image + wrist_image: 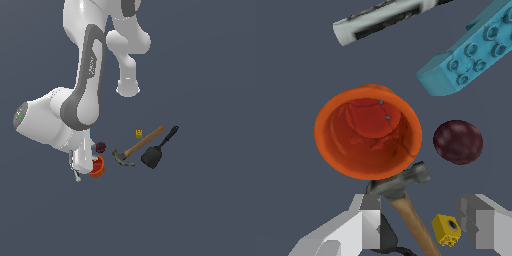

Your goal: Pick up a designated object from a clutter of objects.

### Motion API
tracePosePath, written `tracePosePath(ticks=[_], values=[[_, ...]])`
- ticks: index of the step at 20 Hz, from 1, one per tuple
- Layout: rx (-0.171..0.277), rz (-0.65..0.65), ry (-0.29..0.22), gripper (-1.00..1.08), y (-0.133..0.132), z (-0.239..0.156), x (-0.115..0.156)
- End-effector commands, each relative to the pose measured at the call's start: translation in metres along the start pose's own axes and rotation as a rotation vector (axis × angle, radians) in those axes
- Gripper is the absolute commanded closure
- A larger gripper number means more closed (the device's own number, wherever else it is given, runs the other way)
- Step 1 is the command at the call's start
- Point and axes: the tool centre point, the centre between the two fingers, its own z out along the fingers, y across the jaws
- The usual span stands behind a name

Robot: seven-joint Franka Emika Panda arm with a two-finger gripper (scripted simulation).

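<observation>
One white Franka robot arm (82, 85) fills the upper part of the exterior view, bent low over a plain dark grey floor (210, 210) with no visible edges. Next in size, a wooden-handled hammer with a grey metal head (136, 146) lies beside a black spatula (158, 149). The gripper (426, 222), seen in the wrist view, is spread wide, holding nothing.

The designated object, a small orange-red cup with tapered sides and a wide round rim (368, 132), sits close under the gripper, its mouth facing the wrist camera. A cyan studded brick (471, 55) and a grey and white bolt-like rod (383, 19) lie near it. Smaller again, a dark maroon ball (458, 142) sits just beside the cup. Smallest is a yellow block (446, 230).

Judging progress: the approach looks nearly complete, but the cup is not yet grasped or lifted; closing and raising remain.
</observation>
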Motion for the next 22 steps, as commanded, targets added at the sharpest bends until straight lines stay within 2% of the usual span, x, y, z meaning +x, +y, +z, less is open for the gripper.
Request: tracePosePath(ticks=[1, 7, 12, 22], values=[[0.010, 0.064, -0.020, -0.20, 0.002, 0.006, 0.011], [0.020, 0.141, -0.044, -0.20, 0.005, 0.014, 0.024], [0.019, 0.140, -0.043, -0.20, 0.005, 0.016, 0.025], [0.019, 0.146, -0.044, -0.20, 0.005, 0.044, 0.024]])
